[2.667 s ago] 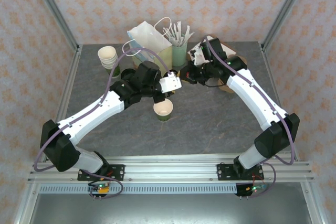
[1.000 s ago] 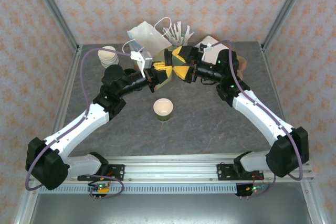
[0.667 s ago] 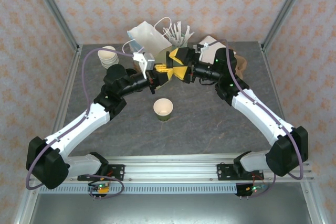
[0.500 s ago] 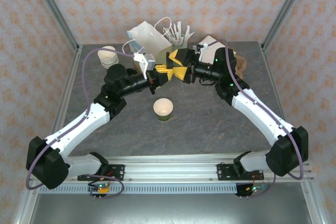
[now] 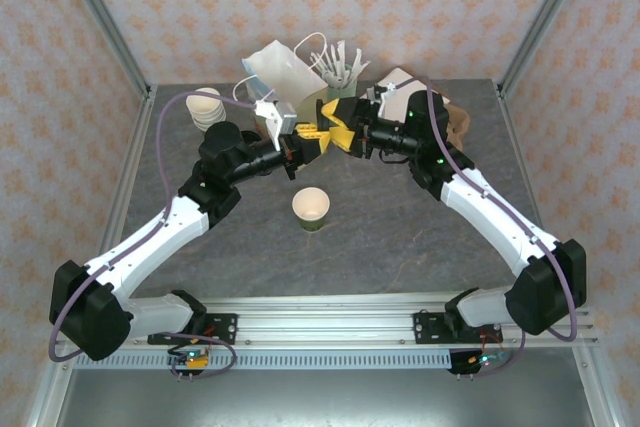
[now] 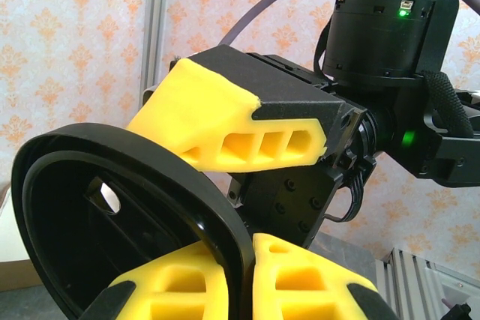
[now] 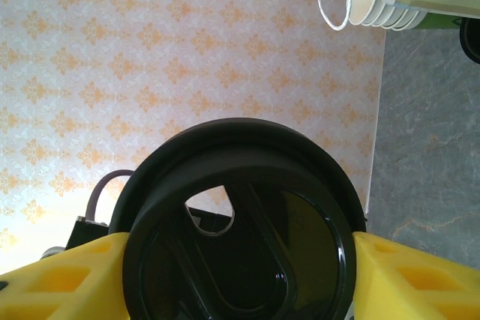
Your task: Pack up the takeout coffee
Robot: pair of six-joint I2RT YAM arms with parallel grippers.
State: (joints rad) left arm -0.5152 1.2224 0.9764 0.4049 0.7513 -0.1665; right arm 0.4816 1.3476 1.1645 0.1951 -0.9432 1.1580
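The takeout coffee cup (image 5: 311, 209), small and green with a cream inside, stands lidless on the table below both grippers. Above it, my left gripper (image 5: 306, 137) (image 6: 244, 275) is shut on the rim of a black lid (image 6: 112, 215), holding it edge-on in the air. From the opposite side, my right gripper (image 5: 340, 133) (image 7: 238, 260) spans the same black lid (image 7: 300, 260) across its width. A yellow finger (image 7: 397, 275) touches the rim on each side. The drinking hole shows through the lid.
A white paper bag (image 5: 285, 72) stands at the back behind the grippers. Next to it is a green holder with white cutlery (image 5: 340, 92). A stack of lidless green cups (image 5: 206, 107) sits at the back left. A brown object (image 5: 456, 127) lies behind the right arm.
The right gripper's jaws have opened from nearly shut and now span the lid. The left gripper keeps its hold, and both arms have risen.
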